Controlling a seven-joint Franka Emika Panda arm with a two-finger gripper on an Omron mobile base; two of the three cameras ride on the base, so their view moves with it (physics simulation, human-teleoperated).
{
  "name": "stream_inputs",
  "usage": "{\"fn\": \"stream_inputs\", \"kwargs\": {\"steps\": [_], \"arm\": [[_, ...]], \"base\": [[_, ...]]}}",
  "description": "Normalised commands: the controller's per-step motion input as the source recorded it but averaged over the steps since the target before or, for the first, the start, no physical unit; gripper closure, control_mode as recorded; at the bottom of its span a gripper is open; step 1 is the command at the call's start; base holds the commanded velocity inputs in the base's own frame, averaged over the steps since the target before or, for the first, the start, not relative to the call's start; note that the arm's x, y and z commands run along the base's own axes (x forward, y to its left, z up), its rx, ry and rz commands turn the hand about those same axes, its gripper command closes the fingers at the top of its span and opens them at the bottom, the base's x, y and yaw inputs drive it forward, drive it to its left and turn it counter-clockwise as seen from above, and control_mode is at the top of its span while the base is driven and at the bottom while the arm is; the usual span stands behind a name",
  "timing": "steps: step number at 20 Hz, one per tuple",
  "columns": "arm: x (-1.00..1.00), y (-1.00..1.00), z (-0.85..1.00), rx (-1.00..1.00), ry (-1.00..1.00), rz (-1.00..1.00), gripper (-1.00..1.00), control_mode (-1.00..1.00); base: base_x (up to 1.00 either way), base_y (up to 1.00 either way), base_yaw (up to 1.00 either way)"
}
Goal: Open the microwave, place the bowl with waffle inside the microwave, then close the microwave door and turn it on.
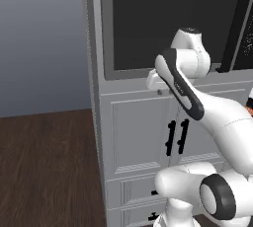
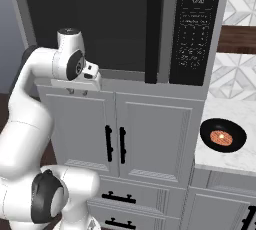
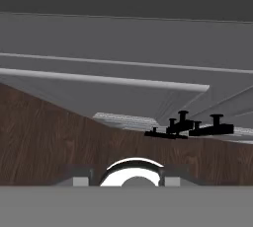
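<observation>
The microwave (image 2: 100,81) is built into the grey cabinet column, its control strip (image 2: 196,29) on the right. The microwave door (image 2: 90,24) is shut, a dark glass panel (image 1: 168,23) with a long black bar handle (image 2: 154,29) (image 1: 237,23). A dark round bowl (image 2: 223,135) holding an orange-brown waffle sits on the white counter to the right. My gripper (image 2: 77,92) (image 1: 160,92) (image 3: 126,179) hangs just below the door's lower left edge, pointing down, far left of the handle. Its fingers stand apart, open, with nothing between them.
Below the microwave are two grey cabinet doors with short black handles (image 2: 115,144) (image 3: 190,127) and drawers under them. Dark wooden floor (image 1: 44,167) spreads to the left. The marble-topped counter (image 2: 235,161) adjoins on the right.
</observation>
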Motion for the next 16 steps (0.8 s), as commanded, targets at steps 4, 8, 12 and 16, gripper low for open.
{"fn": "stream_inputs", "kwargs": {"steps": [4,8,12,16], "arm": [[-0.33,-0.1,0.05,0.0,-0.16,0.0,-1.0,-1.0],[-0.94,-0.97,0.42,0.0,-0.58,-0.06,-1.0,-1.0],[-1.0,-1.0,0.7,0.0,-0.59,-0.06,-1.0,-1.0],[-0.72,-1.0,0.8,-0.01,-0.5,-0.13,-1.0,-1.0]], "base": [[0.0,0.0,0.0],[0.0,0.0,0.0],[0.0,0.0,0.0],[0.0,0.0,0.0]]}}
